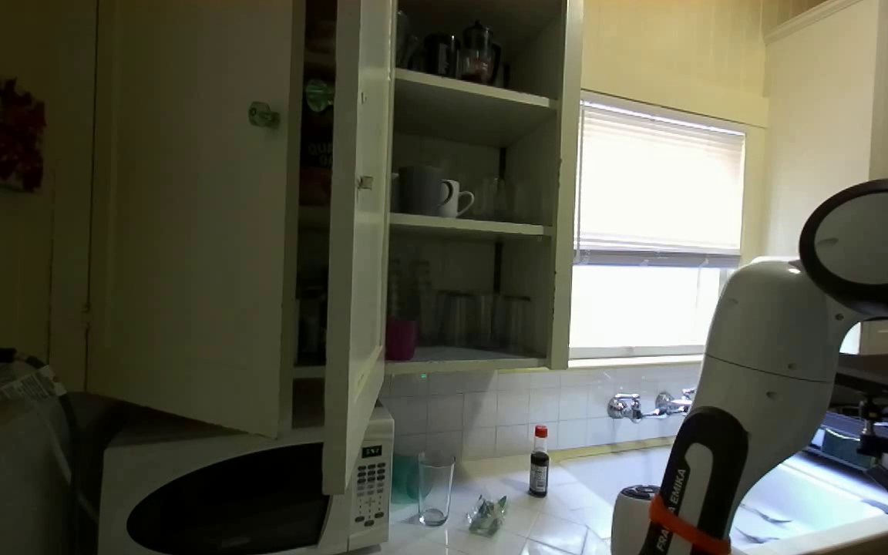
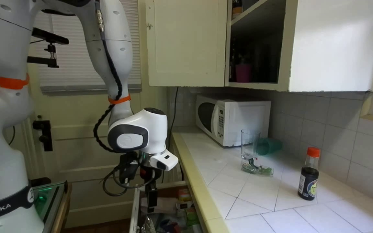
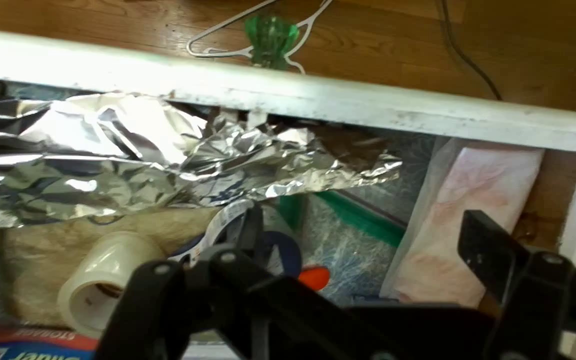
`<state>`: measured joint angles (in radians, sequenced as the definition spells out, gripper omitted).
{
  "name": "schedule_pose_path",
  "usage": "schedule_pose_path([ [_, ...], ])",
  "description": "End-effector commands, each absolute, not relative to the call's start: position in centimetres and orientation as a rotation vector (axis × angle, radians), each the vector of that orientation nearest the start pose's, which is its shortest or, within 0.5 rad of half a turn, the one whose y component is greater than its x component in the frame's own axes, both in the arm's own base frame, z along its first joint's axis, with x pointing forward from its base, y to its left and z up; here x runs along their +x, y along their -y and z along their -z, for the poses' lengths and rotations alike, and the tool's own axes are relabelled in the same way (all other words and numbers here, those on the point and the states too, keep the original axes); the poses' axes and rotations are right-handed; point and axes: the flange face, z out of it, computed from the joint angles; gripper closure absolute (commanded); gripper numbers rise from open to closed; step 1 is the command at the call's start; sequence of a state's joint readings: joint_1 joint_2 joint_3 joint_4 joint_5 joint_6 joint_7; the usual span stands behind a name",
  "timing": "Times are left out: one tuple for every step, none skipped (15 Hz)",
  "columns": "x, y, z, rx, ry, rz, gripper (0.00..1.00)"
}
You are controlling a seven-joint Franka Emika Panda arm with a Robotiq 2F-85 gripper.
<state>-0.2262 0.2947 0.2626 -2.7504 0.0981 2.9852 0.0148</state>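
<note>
My gripper (image 3: pixel 363 232) stands open, its two black fingers spread wide with nothing between them. It points down over an open drawer (image 3: pixel 288 92) filled with loose items. Beneath the jaws lie clear plastic bags with a green zip strip (image 3: pixel 365 215) and a small orange item (image 3: pixel 314 277). Behind the left finger is a blue-and-white tape roll (image 3: pixel 280 250), partly hidden. A pale flat packet (image 3: pixel 483 215) lies under the right finger. Crumpled foil (image 3: pixel 133 155) runs along the drawer front, and a whitish tape roll (image 3: pixel 108 280) sits to the left. In an exterior view the gripper (image 2: pixel 151 200) hangs at the drawer.
Beside the drawer runs the counter edge (image 2: pixel 202 197). On the counter stand a red-capped bottle (image 2: pixel 309 181), a clear glass (image 2: pixel 249 145), a tipped green cup (image 2: pixel 269 146), a plastic packet (image 2: pixel 257 169) and a microwave (image 2: pixel 246 119). Cabinet doors (image 1: pixel 359 231) hang open above.
</note>
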Motion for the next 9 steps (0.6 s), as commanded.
schedule_pose_path([
  [36.7,-3.6,-11.5,-2.971,-0.138,-0.087,0.0],
  [36.4,-4.2,-11.3,-2.953,-0.126,-0.103,0.0],
  [36.2,-4.9,-11.1,-2.944,-0.117,-0.134,0.0],
  [35.9,-5.3,-10.9,-2.936,-0.106,-0.152,0.0],
  [35.7,-5.5,-10.8,-2.941,-0.112,-0.179,0.0],
  [35.5,-5.6,-10.7,-2.944,-0.11,-0.198,0.0],
  [35.2,-5.7,-10.5,-2.941,-0.073,-0.24,0.0],
  [34.8,-5.7,-10.4,-2.934,-0.049,-0.297,0.0],
  [34.3,-5.7,-10.2,-2.931,-0.05,-0.361,0.0],
])
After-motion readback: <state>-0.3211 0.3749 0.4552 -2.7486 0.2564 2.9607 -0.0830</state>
